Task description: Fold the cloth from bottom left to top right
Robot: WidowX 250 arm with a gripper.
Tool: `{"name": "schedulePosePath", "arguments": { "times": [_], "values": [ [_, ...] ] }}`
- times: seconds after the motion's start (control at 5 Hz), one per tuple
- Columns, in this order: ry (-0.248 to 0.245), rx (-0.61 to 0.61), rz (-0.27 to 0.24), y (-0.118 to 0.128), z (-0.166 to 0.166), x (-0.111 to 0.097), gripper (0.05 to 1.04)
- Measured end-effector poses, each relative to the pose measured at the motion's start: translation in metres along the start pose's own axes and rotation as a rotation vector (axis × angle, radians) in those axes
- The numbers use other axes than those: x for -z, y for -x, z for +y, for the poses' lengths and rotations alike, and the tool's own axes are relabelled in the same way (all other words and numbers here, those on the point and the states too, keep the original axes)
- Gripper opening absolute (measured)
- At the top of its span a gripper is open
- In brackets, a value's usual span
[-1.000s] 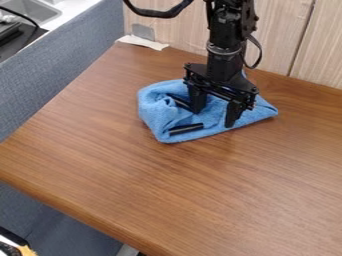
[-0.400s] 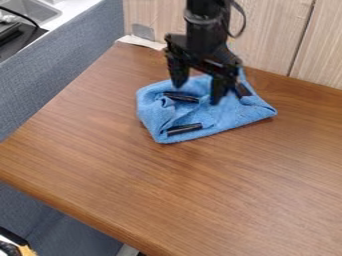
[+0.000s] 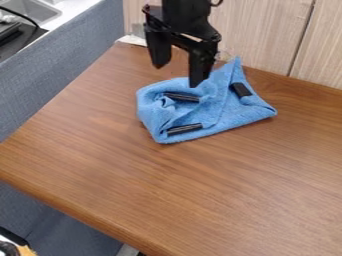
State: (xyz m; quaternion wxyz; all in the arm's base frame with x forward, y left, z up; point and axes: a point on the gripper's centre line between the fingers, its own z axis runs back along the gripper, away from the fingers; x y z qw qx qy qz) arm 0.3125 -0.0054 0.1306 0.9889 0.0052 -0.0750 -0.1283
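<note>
Camera view | blue cloth (image 3: pixel 215 119) crumpled near the wall (image 3: pixel 264 30) | gripper (image 3: pixel 178 74) up by the wall, fingers apart, empty | imo light, floppy, not slippery; I'd pinch the edge (image 3: pixel 164 140) farthest from the wall, dodging the black strips (image 3: pixel 185 129)

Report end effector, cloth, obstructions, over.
End effector open, empty. Blue cloth partly folded, rumpled. Three black pieces on it, possibly in the way.

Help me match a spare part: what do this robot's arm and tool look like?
The arm is black, with a thin black cable curving beside it. The tool is black too: a broad crosspiece carrying two long, blocky fingers. I make out no coloured markings.
</note>
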Motion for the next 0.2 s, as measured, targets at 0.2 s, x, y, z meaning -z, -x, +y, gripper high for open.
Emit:
{"name": "schedulePosePath", "arguments": {
  "times": [0.2],
  "values": [
    [0.0,0.006,0.0,0.0,0.0,0.0,0.999]
  ]
}}
